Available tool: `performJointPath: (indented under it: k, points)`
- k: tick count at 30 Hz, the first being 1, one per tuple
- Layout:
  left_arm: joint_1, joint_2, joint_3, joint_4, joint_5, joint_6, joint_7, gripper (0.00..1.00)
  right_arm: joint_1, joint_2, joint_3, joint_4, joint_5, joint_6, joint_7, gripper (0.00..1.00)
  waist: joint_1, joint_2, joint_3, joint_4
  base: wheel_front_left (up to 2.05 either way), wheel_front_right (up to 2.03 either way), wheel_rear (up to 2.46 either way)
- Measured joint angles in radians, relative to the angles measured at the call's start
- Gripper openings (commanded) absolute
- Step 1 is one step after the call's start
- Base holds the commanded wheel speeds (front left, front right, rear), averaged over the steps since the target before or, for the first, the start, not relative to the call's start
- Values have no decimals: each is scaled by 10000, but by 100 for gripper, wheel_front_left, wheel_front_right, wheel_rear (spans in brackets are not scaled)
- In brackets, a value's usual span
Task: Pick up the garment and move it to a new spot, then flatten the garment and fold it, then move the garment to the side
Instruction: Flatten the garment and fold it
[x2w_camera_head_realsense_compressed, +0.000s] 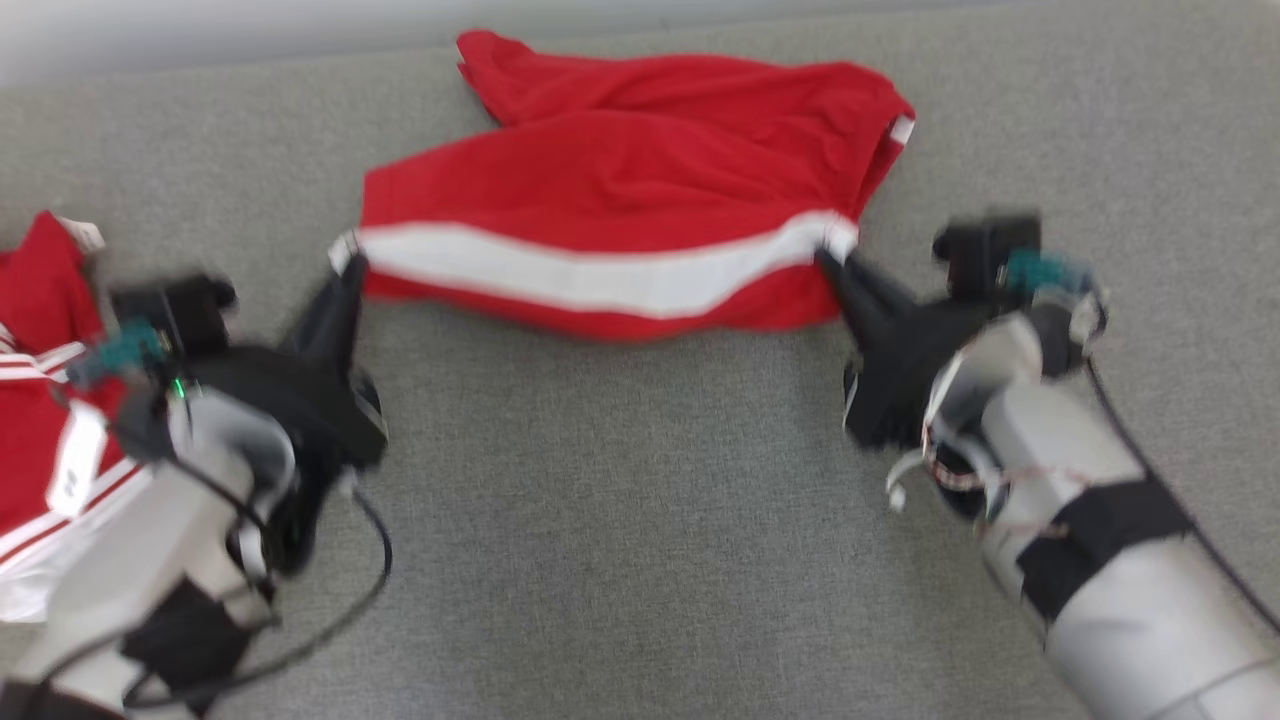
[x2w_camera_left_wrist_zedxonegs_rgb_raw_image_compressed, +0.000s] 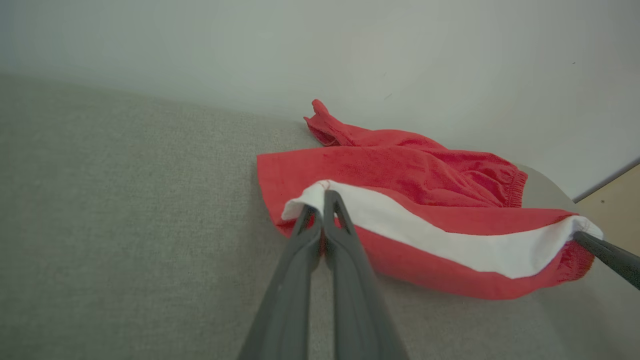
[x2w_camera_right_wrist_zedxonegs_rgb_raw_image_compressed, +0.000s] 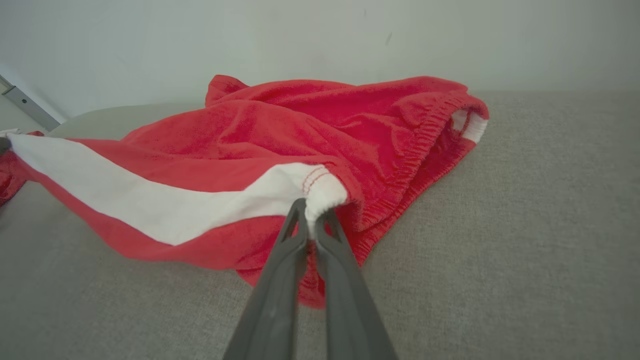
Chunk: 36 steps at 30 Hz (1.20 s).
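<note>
Garment (x2w_camera_head_realsense_compressed: 620, 190): red shorts with a white stripe (x2w_camera_head_realsense_compressed: 600, 278) along the near edge. Lay on the grey cloth-covered counter (x2w_camera_head_realsense_compressed: 640, 520), toward its far side, close under the pale wall (x2w_camera_left_wrist_zedxonegs_rgb_raw_image_compressed: 350, 45). Was lifted a little along the stripe edge and drawn taut there, with the rest heaped in soft folds behind. Looked neither flat nor folded: twisted up at the back corner, rumpled along the elastic waistband (x2w_camera_right_wrist_zedxonegs_rgb_raw_image_compressed: 425, 135) on the right.

Closed on the stripe's left end, apparently at the leg hem: the left hand (x2w_camera_head_realsense_compressed: 345, 265), fingers pinched tight on the white cloth. Closed in the same way on the stripe's right end, just beside the waistband: the right hand (x2w_camera_head_realsense_compressed: 838, 255). Stood well apart, with the stripe stretched nearly straight between them.

Farther out, at the left of the head view: another red-and-white piece of clothing (x2w_camera_head_realsense_compressed: 40, 400), partly hidden behind the left arm (x2w_camera_head_realsense_compressed: 130, 560) and apart from the garment.

As to progress, judged early to middle. Had a firm hold at both ends. Could not tell from these views whether already at the new spot. Seemed to be in the flattening step, not finished, given the bunched back layer. Left to do: smoothing out, folding, and moving to the side.
</note>
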Motion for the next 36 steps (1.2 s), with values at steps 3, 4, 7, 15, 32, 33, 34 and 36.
performJointPath:
  k: [3,4,7,15,32,33,34,36]
  points:
    - [798,104,-215,-94,-13,-61,-48,0,705,27,190,-81,52,81,-245,0,-1,-1,-312,6,0,0,0]
    - [1035,123,-272,-165,-17,-63,-50,0,906,48,228,-123,75,82,-290,0,-2,-2,-421,-2,0,0,0]
    - [1537,105,-313,-418,-81,-50,-151,0,1476,48,234,-259,265,119,-518,0,-3,-2,-753,-42,0,0,0]
    - [2654,203,-349,-802,-462,-59,-224,0,2553,-401,439,-679,433,217,-775,0,-3,-3,-1682,-167,0,0,0]
    - [4099,207,-871,-1239,-706,81,12,0,4159,-1106,838,-817,755,255,-150,5,-2,-4,-2412,-38,0,0,0]
    - [4099,184,-871,-1237,-706,123,17,0,4195,-1104,842,-815,763,255,-138,13,-2,-3,-2406,-32,0,0,0]
    - [4097,167,-869,-1229,-706,134,27,0,4216,-1104,846,-817,765,255,-134,22,-1,-3,-2401,-28,0,0,0]
    - [4091,157,-890,-1183,-702,234,107,5,4211,-1093,851,-834,803,255,-52,87,-1,-4,-2399,-25,0,0,0]
